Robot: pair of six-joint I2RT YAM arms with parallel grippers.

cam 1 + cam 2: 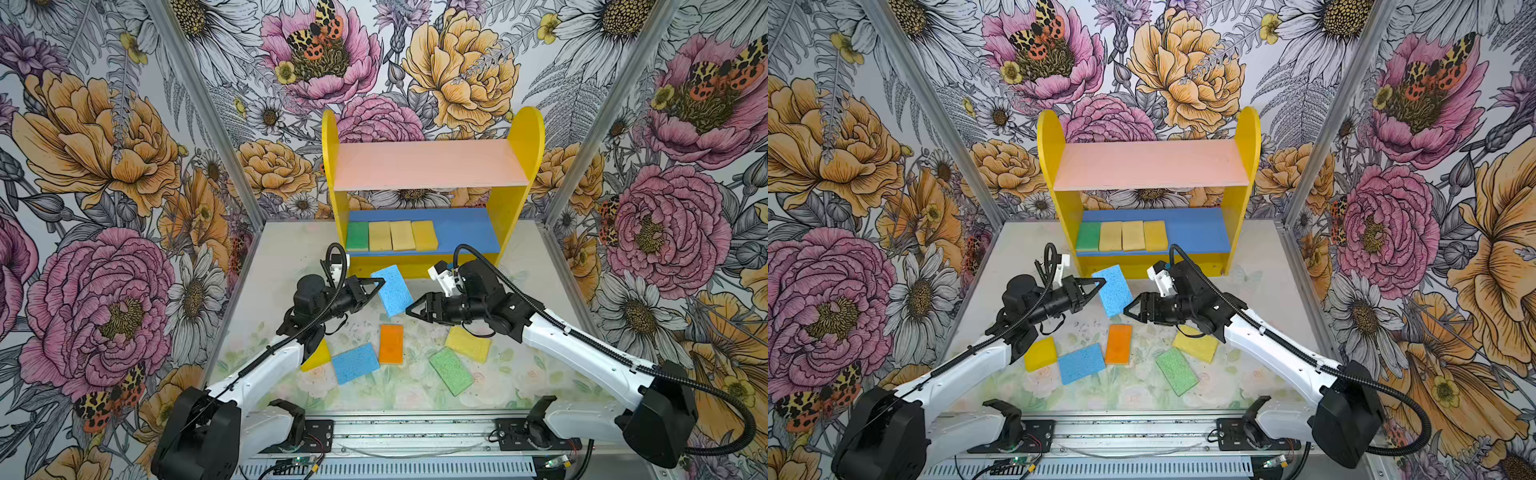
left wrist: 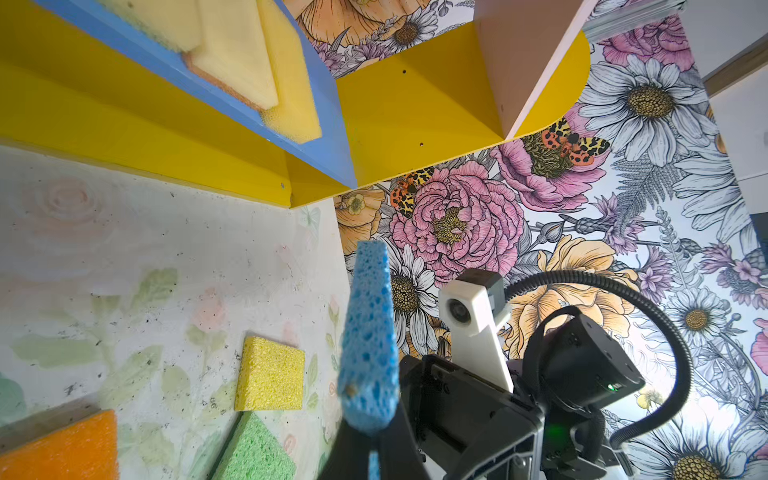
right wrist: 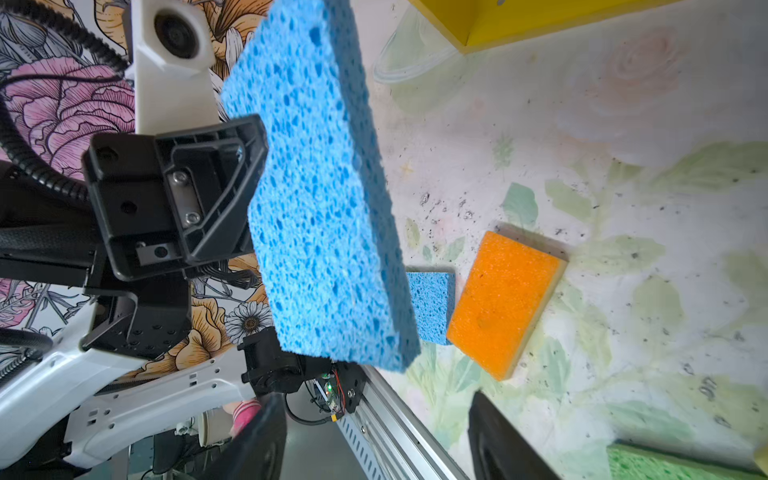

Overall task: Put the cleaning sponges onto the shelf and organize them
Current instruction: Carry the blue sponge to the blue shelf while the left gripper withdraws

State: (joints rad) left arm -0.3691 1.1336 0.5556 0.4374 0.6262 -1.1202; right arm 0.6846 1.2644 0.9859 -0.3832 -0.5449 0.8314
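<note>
My left gripper (image 1: 380,283) (image 2: 370,432) is shut on one edge of a blue sponge (image 1: 392,291) (image 1: 1112,289) (image 2: 368,345) (image 3: 320,199), held tilted above the table in front of the shelf (image 1: 519,199). My right gripper (image 1: 409,309) (image 3: 374,415) stands open just right of that sponge, nothing between its fingers. On the shelf's blue lower board (image 1: 469,232) a green sponge (image 1: 357,236), two pale sponges (image 1: 390,236) and a yellow one (image 1: 424,235) lie in a row. The pink upper board (image 1: 428,164) is bare.
Loose on the table lie an orange sponge (image 1: 391,344), a blue one (image 1: 355,363), a yellow one (image 1: 468,344), a green one (image 1: 451,371) and a yellow one (image 1: 1040,354) beside my left arm. Flowered walls close in both sides and the back.
</note>
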